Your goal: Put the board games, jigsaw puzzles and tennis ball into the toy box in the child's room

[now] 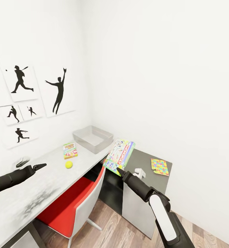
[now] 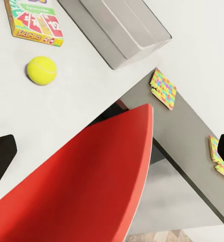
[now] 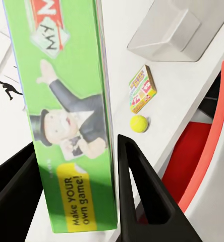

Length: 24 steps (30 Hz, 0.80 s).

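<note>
The right gripper (image 1: 120, 171) is clamped on a large board game (image 1: 119, 155), one finger (image 3: 142, 191) on each face of the box, which it holds tilted above the seam between the dark desk (image 1: 142, 162) and the pale table (image 1: 52, 172). From the head view, the toy box (image 1: 93, 138) lies at about 11 o'clock from this gripper, near the wall corner, with open table between them. The held game's long axis runs roughly toward 1 o'clock, so it points well to the right of the line to the toy box. The right arm is clearly the nearer one to the toy box. The left gripper (image 1: 39, 166) hovers over the near part of the table, holding nothing, its fingers (image 2: 1, 156) spread wide. At about 2 o'clock from it lie the tennis ball (image 1: 69, 164) and, just beyond, a small board game (image 1: 69, 150). One puzzle (image 1: 160, 166) lies flat on the desk, at 3 o'clock from the right gripper; the left wrist view shows a second puzzle (image 2: 163, 88) on the same desk.
</note>
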Motion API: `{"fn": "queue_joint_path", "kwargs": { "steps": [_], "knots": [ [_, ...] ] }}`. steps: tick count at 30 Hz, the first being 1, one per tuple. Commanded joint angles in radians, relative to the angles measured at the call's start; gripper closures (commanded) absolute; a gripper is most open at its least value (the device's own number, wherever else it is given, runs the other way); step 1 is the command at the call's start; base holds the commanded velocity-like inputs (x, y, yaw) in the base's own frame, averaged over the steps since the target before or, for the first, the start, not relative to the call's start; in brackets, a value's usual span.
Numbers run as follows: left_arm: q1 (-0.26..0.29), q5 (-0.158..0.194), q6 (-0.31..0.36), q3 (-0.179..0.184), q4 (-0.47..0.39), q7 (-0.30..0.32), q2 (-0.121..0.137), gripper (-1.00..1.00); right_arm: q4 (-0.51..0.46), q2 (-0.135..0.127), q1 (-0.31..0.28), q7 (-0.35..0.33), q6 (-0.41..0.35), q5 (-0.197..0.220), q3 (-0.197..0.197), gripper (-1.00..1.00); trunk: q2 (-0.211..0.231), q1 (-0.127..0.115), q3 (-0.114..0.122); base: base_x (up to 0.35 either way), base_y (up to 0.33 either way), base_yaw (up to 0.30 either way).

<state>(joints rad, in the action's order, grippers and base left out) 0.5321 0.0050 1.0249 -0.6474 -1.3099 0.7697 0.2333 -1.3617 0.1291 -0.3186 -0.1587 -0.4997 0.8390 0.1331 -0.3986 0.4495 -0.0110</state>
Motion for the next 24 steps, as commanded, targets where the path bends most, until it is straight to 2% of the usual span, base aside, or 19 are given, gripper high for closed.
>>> {"fn": "queue_joint_path", "kwargs": {
  "steps": [1,17,24],
  "knots": [
    [0.001,0.000,0.007,-0.001,0.000,0.003,0.000,-1.00,0.000,0.000,0.000,-0.002,-0.005,0.003,-0.001,1.00,-0.001,0.001,-0.001,0.000,0.000,0.000],
    [0.001,0.001,0.007,-0.001,0.000,0.004,0.000,-1.00,0.001,0.001,0.000,-0.002,-0.005,0.005,-0.001,1.00,-0.001,0.001,-0.001,-0.005,0.011,0.007],
    [0.001,0.001,0.007,-0.001,0.000,0.004,0.000,-1.00,0.001,0.001,0.000,-0.002,-0.005,0.004,-0.001,1.00,-0.001,0.001,-0.001,-0.016,0.031,0.197]
  ]
}}
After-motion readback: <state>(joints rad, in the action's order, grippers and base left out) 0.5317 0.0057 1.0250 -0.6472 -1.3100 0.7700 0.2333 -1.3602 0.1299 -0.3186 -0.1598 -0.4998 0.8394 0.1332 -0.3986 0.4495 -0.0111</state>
